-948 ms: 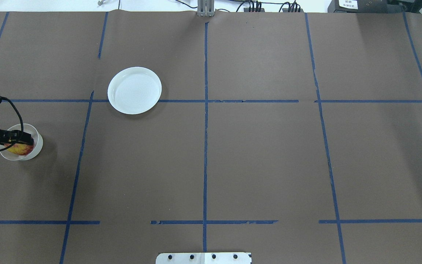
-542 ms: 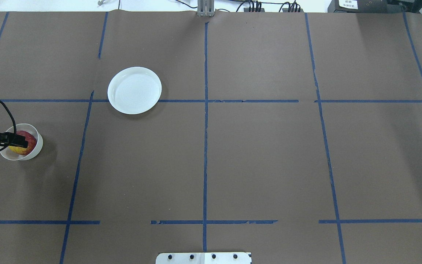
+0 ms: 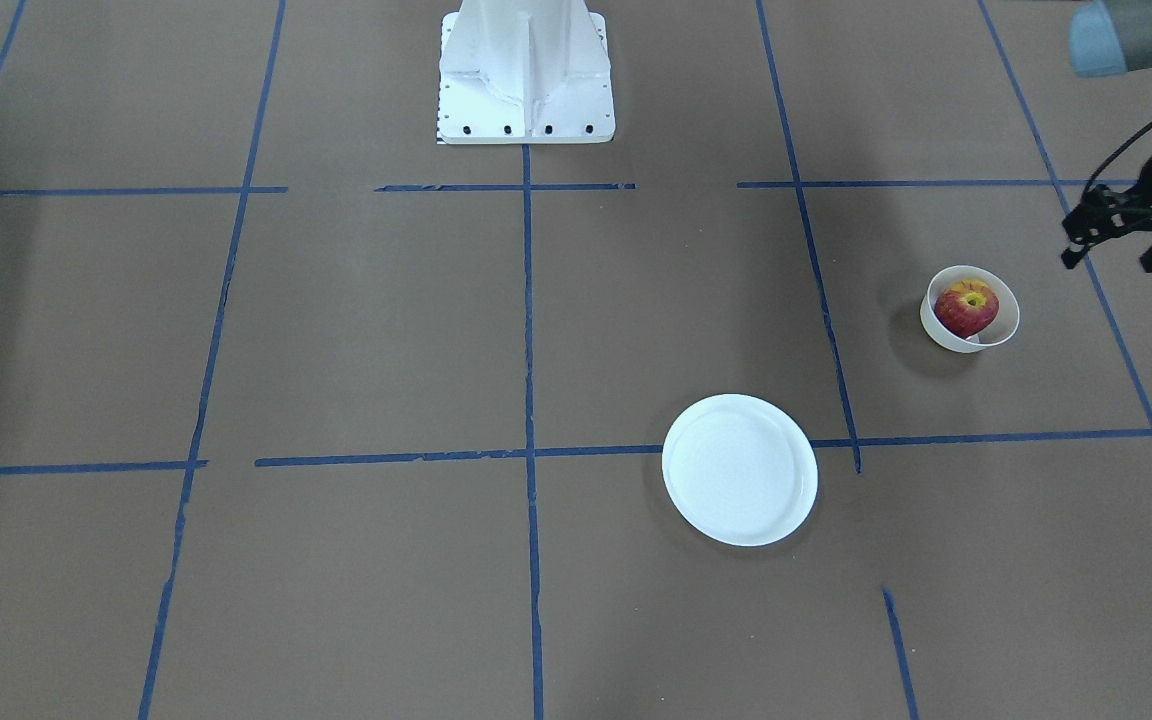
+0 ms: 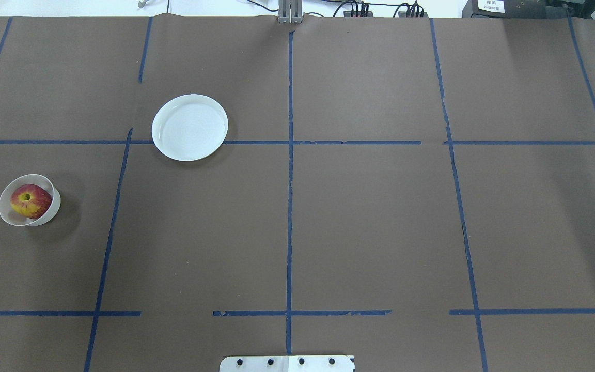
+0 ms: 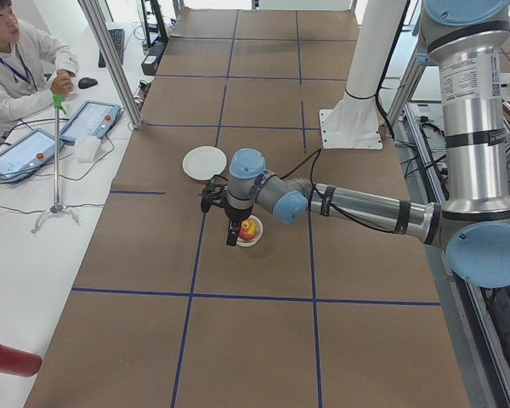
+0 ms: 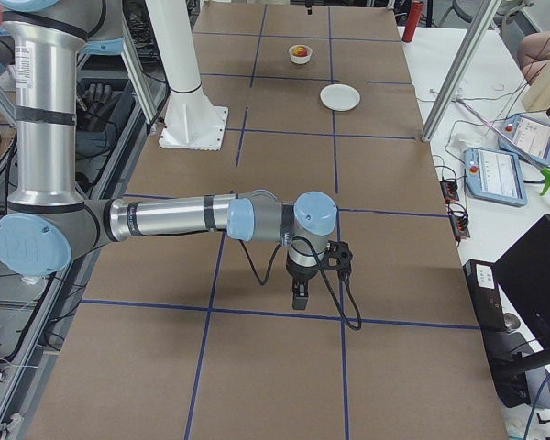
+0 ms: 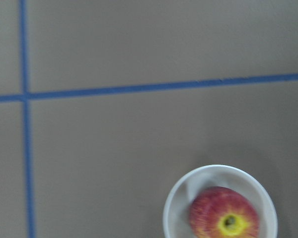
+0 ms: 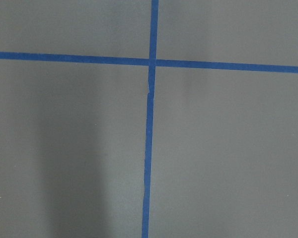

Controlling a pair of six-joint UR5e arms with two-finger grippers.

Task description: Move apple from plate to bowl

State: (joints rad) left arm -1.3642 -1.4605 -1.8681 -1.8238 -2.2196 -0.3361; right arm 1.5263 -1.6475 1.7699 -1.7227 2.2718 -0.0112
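The red and yellow apple lies stem dimple up inside the small white bowl at the table's left side. It also shows in the front-facing view and the left wrist view. The wide white plate is bare, further out on the table. My left gripper hangs open and empty above the table, beside the bowl and outside the overhead view. My right gripper shows only in the exterior right view, over bare table far from the bowl. It is open.
The table is covered in brown paper with blue tape lines. The robot's white base plate sits at the near edge. An operator sits past the table's far side with tablets and a stand.
My left gripper has drawn back leftward from over the bowl and left the overhead view. The apple stays in the bowl, now fully uncovered.
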